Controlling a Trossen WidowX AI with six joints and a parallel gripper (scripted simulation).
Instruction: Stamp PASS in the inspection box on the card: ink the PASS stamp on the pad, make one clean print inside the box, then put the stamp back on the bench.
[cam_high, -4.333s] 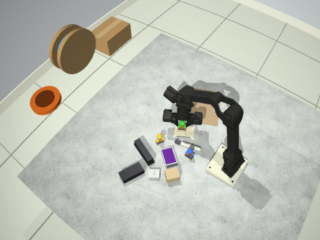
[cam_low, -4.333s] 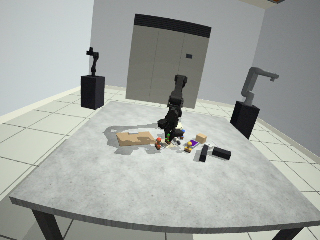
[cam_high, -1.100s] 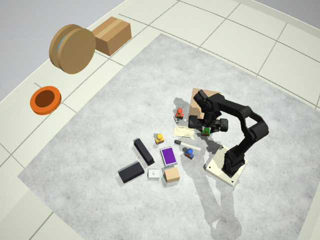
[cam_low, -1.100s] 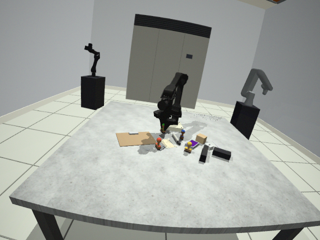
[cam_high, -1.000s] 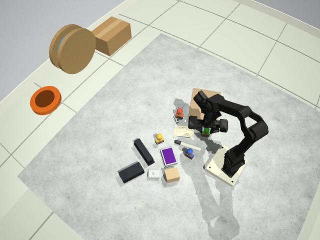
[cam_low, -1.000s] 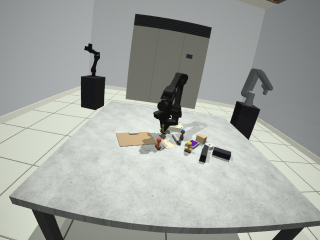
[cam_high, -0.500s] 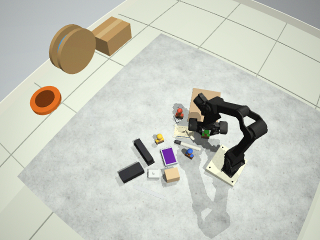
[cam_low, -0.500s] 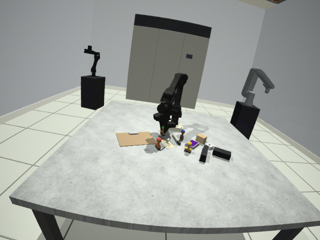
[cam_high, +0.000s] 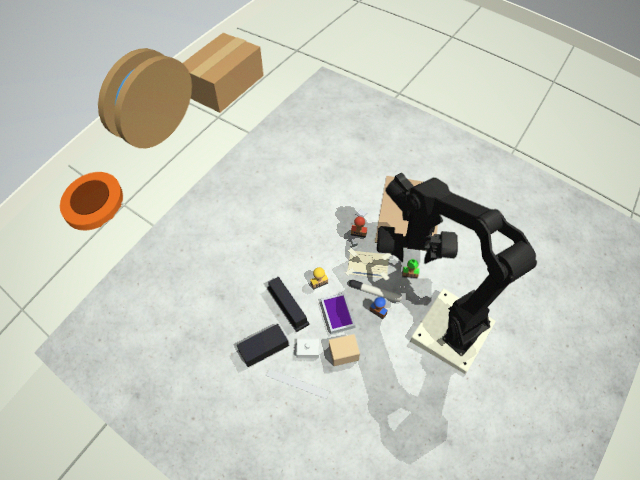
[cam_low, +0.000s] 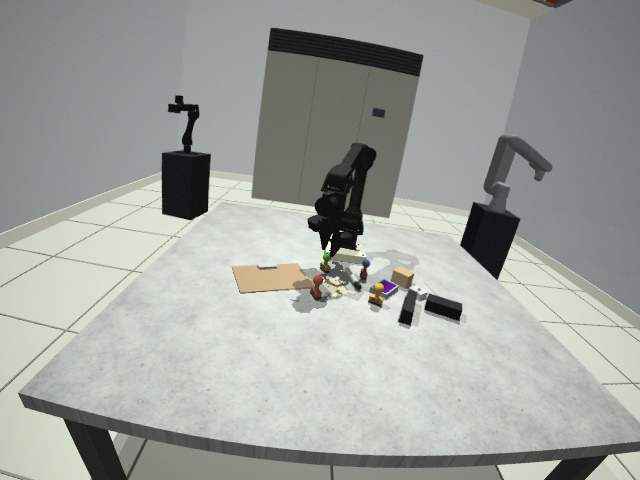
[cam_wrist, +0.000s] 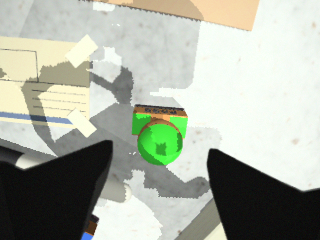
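The PASS stamp, with a green knob (cam_high: 411, 268) (cam_low: 325, 263) (cam_wrist: 160, 142), stands upright on the bench beside the card. My gripper (cam_high: 414, 259) (cam_low: 329, 251) (cam_wrist: 160, 152) is open above it, with a fingertip on either side of the knob in the wrist view and gaps between. The cream card (cam_high: 355, 262) (cam_wrist: 57, 97) lies taped down to the left of the stamp in the wrist view. Only part of its box shows there, crossed by shadow; I cannot tell whether it bears a print. The purple ink pad (cam_high: 337, 312) (cam_low: 386, 287) lies open.
A red-knobbed stamp (cam_high: 359, 226) (cam_low: 316, 286), a yellow one (cam_high: 318, 277) (cam_low: 377, 293) and a blue one (cam_high: 379, 306) (cam_low: 365, 269) stand around the card. A marker (cam_high: 373, 290) lies beside it. A clipboard (cam_high: 388, 211) (cam_low: 268, 279), black blocks (cam_high: 262, 344) and a tan box (cam_high: 344, 349) are nearby.
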